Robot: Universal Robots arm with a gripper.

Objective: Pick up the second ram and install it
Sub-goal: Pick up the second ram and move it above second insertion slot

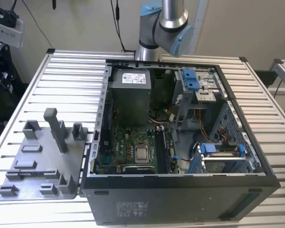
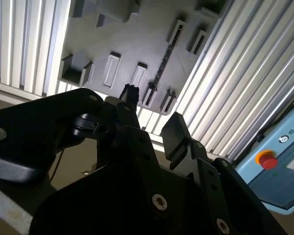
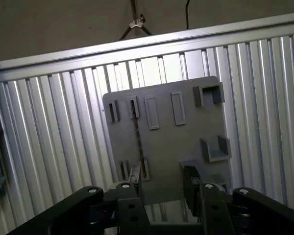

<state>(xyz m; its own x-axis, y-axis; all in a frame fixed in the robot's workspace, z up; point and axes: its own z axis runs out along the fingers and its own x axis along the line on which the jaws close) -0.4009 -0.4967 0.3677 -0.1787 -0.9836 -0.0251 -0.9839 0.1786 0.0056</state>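
The black two-fingered hand [image 3: 162, 178] is wide, with nothing between its two fingers [image 3: 191, 182]. It hangs well apart from the flat grey plastic holder plate [image 3: 186, 137] that lies below it. On this plate is the second ram [image 3: 137, 139], a thin flat dark stick seen on its edge, and it runs between small grey holder blocks [image 3: 112, 111].

I judge that the step in hand is the approach for the pick. To do it well, the fingers should face the flat sides of the stick, come down straight over its middle, and keep away from the blocks beside it.

I count one ram, one plate and two fingers. Farther off, on the ribbed metal tabletop [image 1: 66, 71], stands one open black computer case [image 1: 180, 199].
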